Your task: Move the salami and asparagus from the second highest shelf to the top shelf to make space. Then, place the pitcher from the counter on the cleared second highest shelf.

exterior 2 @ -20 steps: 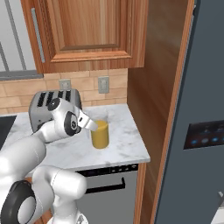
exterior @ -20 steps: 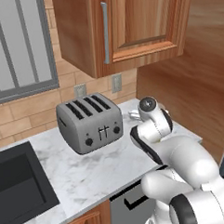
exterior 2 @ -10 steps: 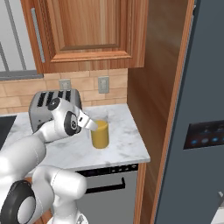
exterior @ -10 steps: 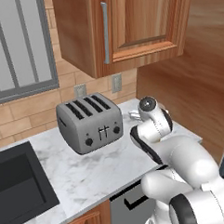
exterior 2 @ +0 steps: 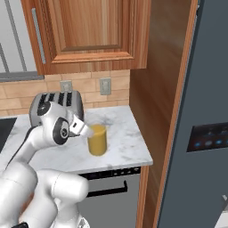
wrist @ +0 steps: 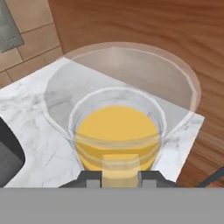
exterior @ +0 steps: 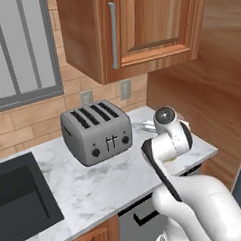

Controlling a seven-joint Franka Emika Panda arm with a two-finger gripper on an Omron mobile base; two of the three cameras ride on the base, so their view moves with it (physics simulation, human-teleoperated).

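1. Two dark finger tips of the gripper [wrist: 120, 175] sit at the bottom of the hand view, nearly closed, one on each side of the pitcher's [exterior 2: 97, 140] near wall. A pinch on that wall/rim.
2. Pitcher seen from above in hand view: clear-walled vessel w/ mustard-yellow fill in the lower part and a wide see-thru rim flaring above it. Upright.
3. Right base view: arm's wrist comes in from the left, hand end right against the pitcher's upper left side.
4. Pitcher is held just above the counter [exterior 2: 127, 153], toward its right end, nearer the front edge than the back wall. Base off the marble.
5. Left base view: arm's wrist sits over the counter's right front corner and hides the pitcher.
6. Toaster [exterior: 96, 132], grey, 4 slots, further back & left on the counter, well apart from the pitcher.
7. Dark sink [exterior: 19, 203] at the counter's left end, front.
8. Wall outlets [exterior 2: 105, 86] on the brick behind; wooden cabinet [exterior 2: 91, 33] above, door closed.
9. Dark grey fridge door [exterior 2: 202, 133] right of the counter, beyond a wood side panel.
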